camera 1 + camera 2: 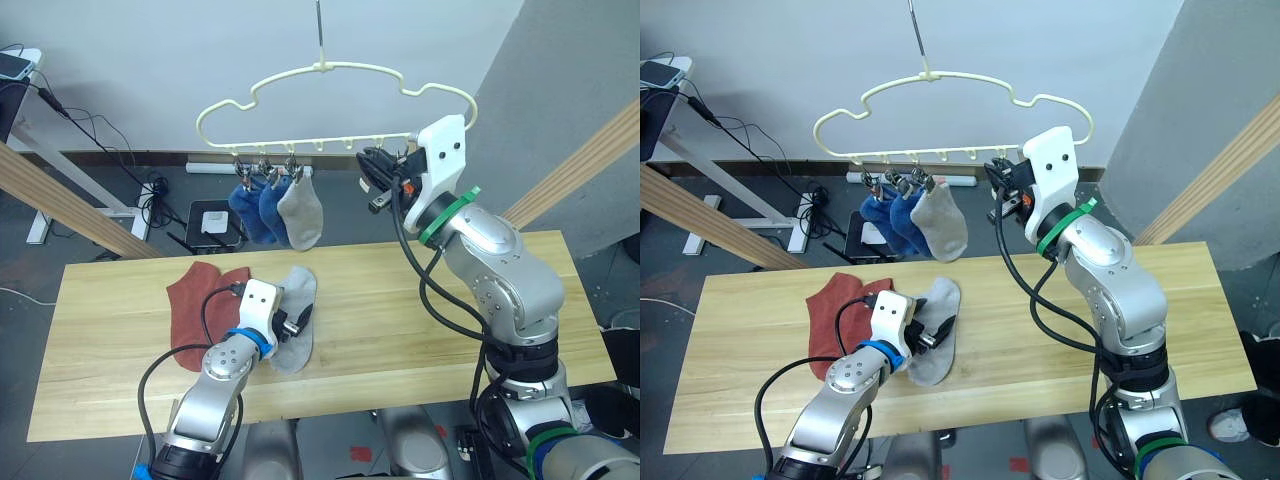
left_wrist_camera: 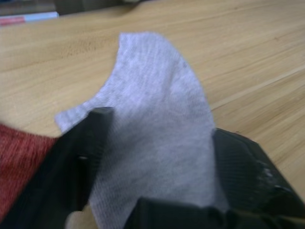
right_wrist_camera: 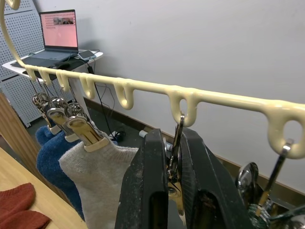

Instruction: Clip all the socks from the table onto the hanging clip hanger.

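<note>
The cream clip hanger (image 1: 330, 67) hangs above the far edge of the table (image 1: 400, 320). Two blue socks (image 1: 256, 210) and one light grey sock (image 1: 302, 215) hang from its left clips. My right gripper (image 3: 172, 181) is raised to the hanger's bar and is shut on a silver clip (image 3: 175, 157) right of the hanging grey sock. Another grey sock (image 1: 300, 288) lies flat on the table. My left gripper (image 1: 291, 322) rests over it, open, with a finger (image 2: 90, 143) on each side of the fabric. Two rust-red socks (image 1: 195, 305) lie overlapping just left of it.
Slanted wooden frame poles stand at the left (image 1: 60, 200) and right (image 1: 590, 160). More empty clips (image 3: 281, 167) hang further along the bar. A desk with a laptop (image 3: 58, 33) stands beyond the left pole. Cables and a small box (image 1: 213, 222) lie on the floor behind the table.
</note>
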Controlling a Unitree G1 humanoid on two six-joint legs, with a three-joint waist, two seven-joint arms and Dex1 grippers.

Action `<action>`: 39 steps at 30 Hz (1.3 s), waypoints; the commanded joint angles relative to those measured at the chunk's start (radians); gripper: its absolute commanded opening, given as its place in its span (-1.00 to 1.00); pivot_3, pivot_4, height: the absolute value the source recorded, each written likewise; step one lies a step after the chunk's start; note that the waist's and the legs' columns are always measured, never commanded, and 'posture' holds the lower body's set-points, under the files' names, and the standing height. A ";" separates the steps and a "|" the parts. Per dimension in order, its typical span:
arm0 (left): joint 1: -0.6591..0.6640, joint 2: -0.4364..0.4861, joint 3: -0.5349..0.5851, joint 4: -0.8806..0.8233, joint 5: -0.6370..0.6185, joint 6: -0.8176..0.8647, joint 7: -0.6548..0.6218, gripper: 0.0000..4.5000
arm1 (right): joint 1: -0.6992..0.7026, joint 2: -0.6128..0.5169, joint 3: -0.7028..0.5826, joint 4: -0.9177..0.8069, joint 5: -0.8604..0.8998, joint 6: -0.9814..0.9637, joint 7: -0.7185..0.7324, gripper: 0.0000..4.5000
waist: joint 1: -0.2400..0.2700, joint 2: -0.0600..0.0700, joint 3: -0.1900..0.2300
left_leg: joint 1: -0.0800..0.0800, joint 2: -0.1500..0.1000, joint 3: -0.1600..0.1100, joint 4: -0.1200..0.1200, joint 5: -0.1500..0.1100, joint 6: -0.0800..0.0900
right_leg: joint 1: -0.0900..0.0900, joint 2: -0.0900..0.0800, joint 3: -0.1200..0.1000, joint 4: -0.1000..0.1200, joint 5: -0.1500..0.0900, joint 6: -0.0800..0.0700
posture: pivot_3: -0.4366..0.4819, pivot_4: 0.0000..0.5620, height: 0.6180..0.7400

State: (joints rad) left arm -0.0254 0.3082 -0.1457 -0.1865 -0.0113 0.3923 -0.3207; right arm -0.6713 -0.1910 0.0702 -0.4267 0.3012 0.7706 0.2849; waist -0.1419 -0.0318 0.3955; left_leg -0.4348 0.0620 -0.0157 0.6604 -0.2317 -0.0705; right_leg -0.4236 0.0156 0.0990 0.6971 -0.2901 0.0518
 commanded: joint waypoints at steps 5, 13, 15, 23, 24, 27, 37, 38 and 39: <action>-0.008 0.020 0.011 0.013 -0.019 -0.019 -0.055 -0.63 | 0.000 -0.006 -0.016 -0.044 0.028 0.001 0.007 -0.98 | -0.001 0.000 0.000 | 0.000 0.000 0.000 0.000 0.000 0.000 | 0.000 0.000 0.000 0.000 0.000 0.000 | -0.65 0.36 0.84; -0.166 0.051 0.039 0.076 -0.126 -0.249 -0.254 -1.00 | 0.002 -0.031 -0.036 -0.052 0.044 0.016 0.012 -0.98 | 0.001 0.000 0.000 | 0.000 0.000 0.000 0.000 0.000 0.000 | 0.000 0.000 0.000 0.000 0.000 0.000 | -0.66 0.35 0.84; -0.218 0.031 0.050 0.079 -0.200 -0.279 -0.327 -1.00 | -0.001 -0.044 -0.046 -0.053 0.055 0.025 0.015 -0.98 | 0.001 0.000 0.000 | 0.000 0.000 0.001 0.000 0.000 0.000 | 0.000 -0.001 0.000 -0.001 0.000 0.000 | -0.66 0.35 0.84; -0.341 -0.032 0.028 0.092 -0.232 -0.362 -0.380 -1.00 | -0.015 -0.059 -0.071 -0.060 0.079 0.054 0.014 -0.98 | 0.000 0.000 0.000 | 0.000 0.000 0.001 0.000 0.000 0.000 | 0.000 0.000 0.000 -0.002 0.000 0.000 | -0.66 0.35 0.84; -0.351 -0.043 0.019 0.098 -0.213 -0.381 -0.369 -1.00 | -0.016 -0.058 -0.072 -0.061 0.081 0.057 0.012 -0.98 | -0.001 0.000 0.000 | 0.000 0.000 0.001 0.000 0.000 0.000 | 0.000 0.000 0.000 -0.002 0.000 0.000 | -0.66 0.35 0.84; -0.366 -0.064 0.000 0.120 -0.172 -0.419 -0.348 -1.00 | -0.018 -0.056 -0.072 -0.062 0.090 0.064 0.006 -0.98 | -0.001 0.000 0.000 | 0.000 0.000 0.001 0.000 0.000 0.000 | 0.000 0.000 0.000 -0.002 0.000 0.000 | -0.69 0.35 0.84; -0.400 -0.066 -0.017 0.181 -0.159 -0.410 -0.363 -1.00 | -0.023 -0.050 -0.074 -0.057 0.107 0.075 -0.003 -0.98 | -0.004 0.000 0.000 | -0.001 0.000 0.001 0.000 0.000 0.000 | 0.000 0.000 0.000 -0.002 0.000 0.000 | -0.70 0.36 0.84; -0.400 -0.066 -0.016 0.184 -0.159 -0.412 -0.364 -1.00 | -0.024 -0.050 -0.074 -0.057 0.108 0.075 -0.003 -0.98 | -0.004 0.000 0.000 | -0.001 0.000 0.001 0.000 0.000 0.000 | 0.000 0.000 0.000 -0.002 0.000 0.000 | -0.70 0.36 0.84; -0.400 -0.066 -0.015 0.184 -0.161 -0.414 -0.366 -1.00 | -0.023 -0.050 -0.073 -0.057 0.109 0.075 -0.004 -0.98 | -0.004 0.000 0.000 | -0.001 0.000 0.001 0.000 0.000 0.000 | 0.000 0.000 0.000 -0.002 0.000 0.000 | -0.70 0.36 0.84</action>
State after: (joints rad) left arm -0.4236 0.2427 -0.1508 0.0109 -0.1746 -0.0017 -0.6802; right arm -0.6869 -0.2391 0.0178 -0.4405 0.3962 0.8447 0.2826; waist -0.1456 -0.0318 0.3956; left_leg -0.4353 0.0618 -0.0147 0.6602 -0.2317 -0.0706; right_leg -0.4234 0.0160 0.0992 0.6953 -0.2902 0.0519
